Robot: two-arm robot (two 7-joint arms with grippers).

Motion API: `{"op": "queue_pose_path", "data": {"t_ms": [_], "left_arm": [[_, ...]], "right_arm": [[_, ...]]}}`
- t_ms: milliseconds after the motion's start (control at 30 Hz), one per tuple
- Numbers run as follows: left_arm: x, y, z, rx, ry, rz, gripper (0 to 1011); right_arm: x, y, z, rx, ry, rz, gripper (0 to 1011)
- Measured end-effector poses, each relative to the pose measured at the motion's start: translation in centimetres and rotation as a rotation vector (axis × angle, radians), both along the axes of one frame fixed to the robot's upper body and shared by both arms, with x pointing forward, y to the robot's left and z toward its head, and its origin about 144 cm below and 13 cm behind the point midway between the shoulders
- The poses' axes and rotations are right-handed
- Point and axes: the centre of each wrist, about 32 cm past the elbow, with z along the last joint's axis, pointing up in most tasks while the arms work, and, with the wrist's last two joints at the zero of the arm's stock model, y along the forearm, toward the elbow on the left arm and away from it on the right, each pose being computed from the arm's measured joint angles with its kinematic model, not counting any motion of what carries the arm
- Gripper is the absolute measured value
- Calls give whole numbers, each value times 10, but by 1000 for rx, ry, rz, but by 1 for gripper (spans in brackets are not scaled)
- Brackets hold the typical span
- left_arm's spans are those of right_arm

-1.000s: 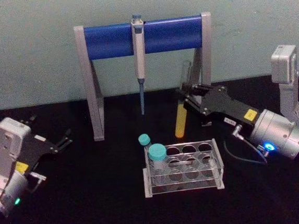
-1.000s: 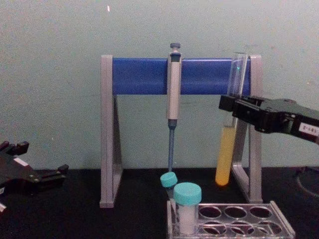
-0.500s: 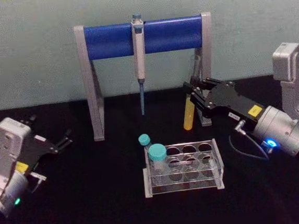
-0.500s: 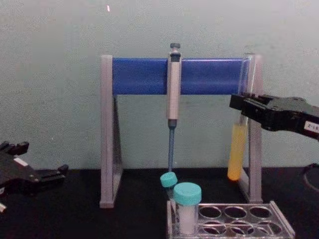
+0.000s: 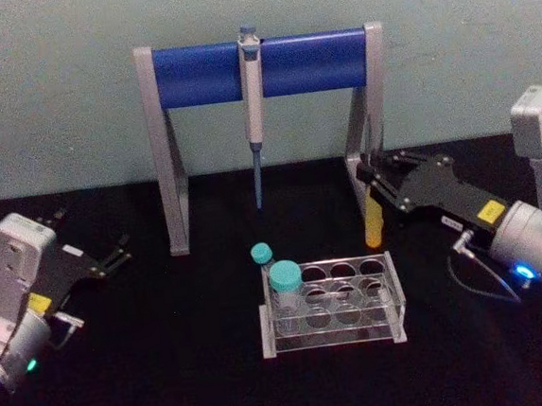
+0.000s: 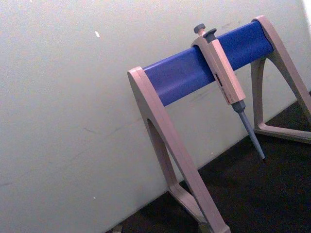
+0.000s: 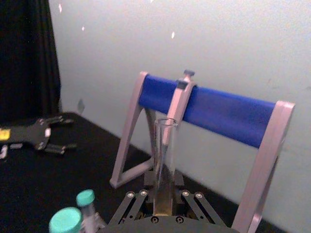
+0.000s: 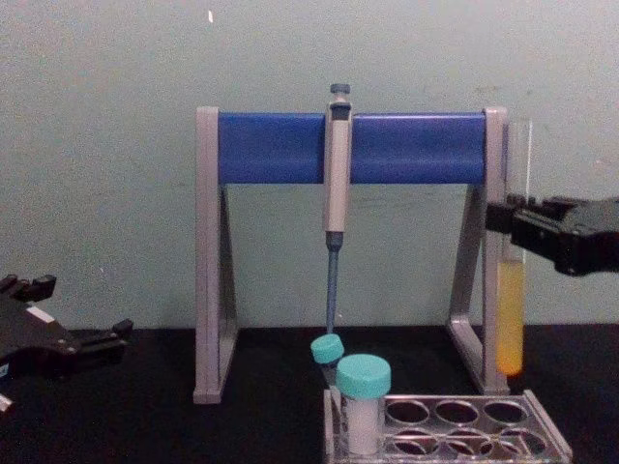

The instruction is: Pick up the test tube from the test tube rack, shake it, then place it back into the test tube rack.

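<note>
Chest view: right gripper [image 8: 510, 220] holds test tube [image 8: 512, 300] (upright).

A pipette [image 6: 224, 75] hangs from the blue bar of a grey stand [image 6: 180, 80]. The stand sits on a black table [image 6: 252, 194] before a pale wall [image 6: 73, 97].

Items counted: 1 test tube [image 5: 374, 224] with yellow liquid; 1 test tube rack [image 5: 367, 299]; 2 teal-capped tubes, front tube [image 5: 284, 278] and rear tube [image 5: 260, 253]; 1 pipette [image 5: 251, 81]; 1 pipette stand [image 5: 201, 73]; 2 grippers, namely left gripper [image 5: 117, 254] and right gripper [image 5: 372, 177]
</note>
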Motion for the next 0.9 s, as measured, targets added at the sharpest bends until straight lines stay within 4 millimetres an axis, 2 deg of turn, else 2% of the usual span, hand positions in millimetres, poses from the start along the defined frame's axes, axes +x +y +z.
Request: {"op": "queue_pose_path", "data": {"t_ms": [233, 367, 633, 900], "left_arm": [[0, 0, 0, 0, 0, 0, 1010], [0, 0, 0, 0, 0, 0, 1009], [0, 0, 0, 0, 0, 0, 1010], [0, 0, 0, 0, 0, 0, 1010]], "right_arm": [[-13, -1, 6, -25, 58, 65, 229], [-13, 3, 5, 3, 80, 122, 229], [7, 20, -1, 74, 77, 195, 229], [25, 28, -5, 101, 17, 140, 229]]}}
